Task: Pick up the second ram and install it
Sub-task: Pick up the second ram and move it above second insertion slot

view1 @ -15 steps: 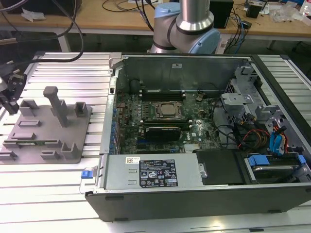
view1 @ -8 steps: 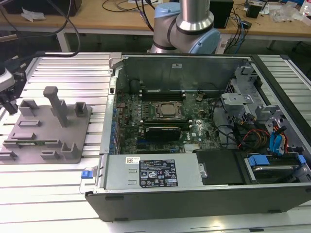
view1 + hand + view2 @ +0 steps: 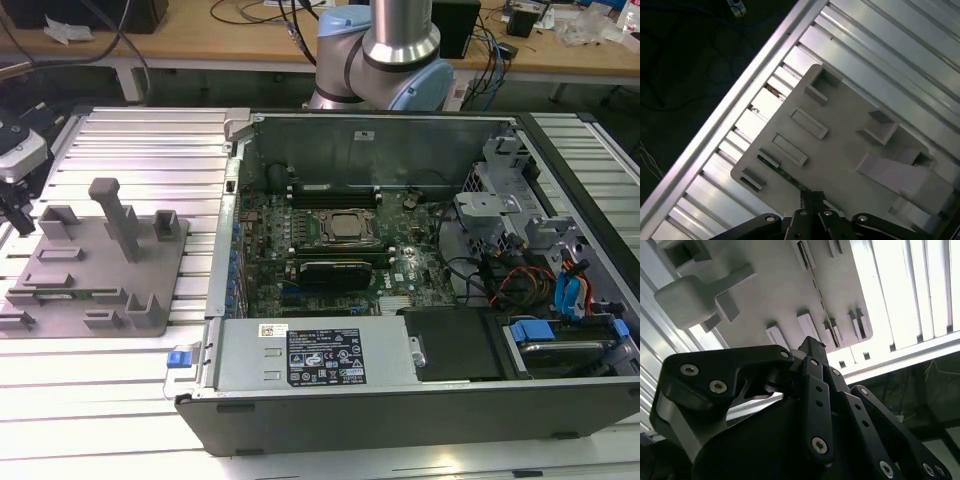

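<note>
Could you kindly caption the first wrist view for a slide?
Gripper over the gray holder plate, near the second ram.

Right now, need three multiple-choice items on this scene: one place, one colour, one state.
1. The black claw is closest to: A) the gray plastic holder plate B) a keyboard C) a bin
2. The thin circuit-board ram stick in the plate's edge slot is: A) red B) green C) white
3. The dark metal computer case is: A) closed B) open-sided C) overturned
Answers: 1A, both wrist views show the plate right by it; 2B, its edge shows green; 3B, its green motherboard lies exposed.
</note>
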You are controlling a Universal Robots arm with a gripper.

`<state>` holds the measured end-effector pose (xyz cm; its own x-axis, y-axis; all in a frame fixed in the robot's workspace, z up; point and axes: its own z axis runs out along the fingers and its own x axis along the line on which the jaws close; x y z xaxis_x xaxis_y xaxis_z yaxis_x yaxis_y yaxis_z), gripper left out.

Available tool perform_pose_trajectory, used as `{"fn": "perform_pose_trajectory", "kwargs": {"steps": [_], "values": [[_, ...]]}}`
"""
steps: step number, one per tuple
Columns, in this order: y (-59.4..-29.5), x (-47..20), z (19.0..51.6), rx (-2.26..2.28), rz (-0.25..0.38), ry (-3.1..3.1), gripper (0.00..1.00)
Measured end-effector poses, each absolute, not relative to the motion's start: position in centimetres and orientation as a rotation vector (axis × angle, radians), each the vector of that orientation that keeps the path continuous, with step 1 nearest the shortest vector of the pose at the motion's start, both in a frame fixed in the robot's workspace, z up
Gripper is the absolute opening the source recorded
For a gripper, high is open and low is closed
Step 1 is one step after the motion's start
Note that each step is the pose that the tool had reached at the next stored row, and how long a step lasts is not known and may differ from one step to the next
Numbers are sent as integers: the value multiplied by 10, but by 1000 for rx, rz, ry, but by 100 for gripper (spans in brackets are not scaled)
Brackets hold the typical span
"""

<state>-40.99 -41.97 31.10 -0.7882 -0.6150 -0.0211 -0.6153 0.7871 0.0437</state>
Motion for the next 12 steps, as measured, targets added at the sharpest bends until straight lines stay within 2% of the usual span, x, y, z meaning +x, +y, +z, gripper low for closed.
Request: {"fn": "perform_pose_trajectory", "kwargs": {"steps": [12], "values": [[-420,-410,310,-1582,76,2717,8]]}}
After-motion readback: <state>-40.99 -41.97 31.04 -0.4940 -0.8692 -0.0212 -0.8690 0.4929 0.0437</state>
